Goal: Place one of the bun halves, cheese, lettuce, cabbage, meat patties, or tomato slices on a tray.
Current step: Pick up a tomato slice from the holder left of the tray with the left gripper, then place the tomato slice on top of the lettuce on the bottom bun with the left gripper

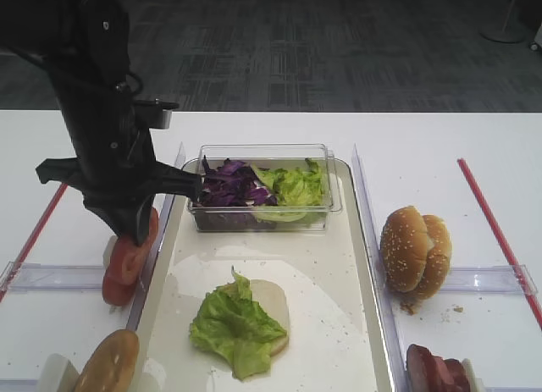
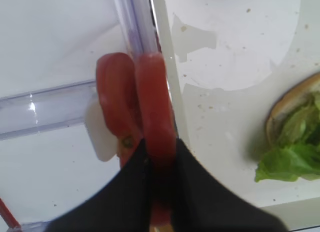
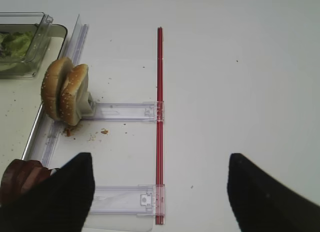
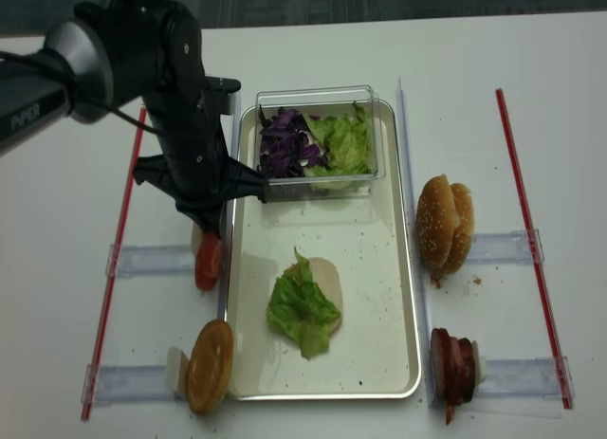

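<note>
At the tray's [image 1: 360,240] left rim, the left pincer [image 2: 161,157] is pinching one of the tomato slices [image 2: 155,106] standing on edge in a clear holder on the counter [image 1: 474,146]. The slice looks wet and soft; I'd expect it could slip free or tear, or drag its neighbour along. Right pincer [image 3: 160,192] hangs spread, idle.

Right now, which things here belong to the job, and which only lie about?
Job:
left gripper, shut on the tomato slices
tray
lettuce
bun halves
cabbage

Lying about:
red strip
clear box
</note>
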Robot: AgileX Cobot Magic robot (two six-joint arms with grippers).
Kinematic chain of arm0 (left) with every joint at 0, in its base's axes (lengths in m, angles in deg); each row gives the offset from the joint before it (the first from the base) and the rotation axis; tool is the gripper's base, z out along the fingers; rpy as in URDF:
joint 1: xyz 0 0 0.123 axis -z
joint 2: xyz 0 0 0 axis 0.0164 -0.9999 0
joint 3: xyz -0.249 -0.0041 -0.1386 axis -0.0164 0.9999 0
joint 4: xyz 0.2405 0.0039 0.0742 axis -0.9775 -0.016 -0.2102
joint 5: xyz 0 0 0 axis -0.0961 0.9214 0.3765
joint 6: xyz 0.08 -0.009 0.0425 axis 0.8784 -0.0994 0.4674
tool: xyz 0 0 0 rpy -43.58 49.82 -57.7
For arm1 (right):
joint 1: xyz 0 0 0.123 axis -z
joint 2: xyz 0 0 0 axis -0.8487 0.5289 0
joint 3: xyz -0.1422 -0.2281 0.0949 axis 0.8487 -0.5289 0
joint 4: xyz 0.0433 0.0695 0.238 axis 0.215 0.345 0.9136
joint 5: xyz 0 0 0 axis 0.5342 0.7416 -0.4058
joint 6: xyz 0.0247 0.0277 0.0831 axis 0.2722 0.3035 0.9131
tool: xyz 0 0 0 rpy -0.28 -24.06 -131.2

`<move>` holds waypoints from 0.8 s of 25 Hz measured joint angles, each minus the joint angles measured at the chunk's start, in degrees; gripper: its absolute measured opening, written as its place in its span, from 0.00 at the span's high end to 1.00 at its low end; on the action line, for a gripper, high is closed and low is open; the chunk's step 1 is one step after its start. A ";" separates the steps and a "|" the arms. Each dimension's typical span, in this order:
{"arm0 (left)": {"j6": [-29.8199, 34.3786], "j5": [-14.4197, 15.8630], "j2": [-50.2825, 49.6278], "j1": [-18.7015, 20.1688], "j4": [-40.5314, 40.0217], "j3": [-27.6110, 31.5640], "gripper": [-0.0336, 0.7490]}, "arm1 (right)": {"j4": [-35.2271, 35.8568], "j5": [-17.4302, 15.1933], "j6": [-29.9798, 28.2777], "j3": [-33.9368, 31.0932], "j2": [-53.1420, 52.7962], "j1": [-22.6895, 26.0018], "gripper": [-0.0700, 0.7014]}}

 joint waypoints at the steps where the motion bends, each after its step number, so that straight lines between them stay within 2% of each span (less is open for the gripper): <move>1: 0.16 0.86 0.00 0.00 0.00 -0.90 0.90 | 0.00 0.00 0.00 0.00 0.00 0.00 0.17; 8: 1.75 1.99 -0.13 0.00 0.00 -6.99 0.90 | 0.00 0.00 0.00 0.00 0.00 0.00 0.17; 20: 6.71 2.39 1.90 0.00 3.44 -8.31 0.90 | 0.00 0.00 0.00 0.00 0.00 0.00 0.17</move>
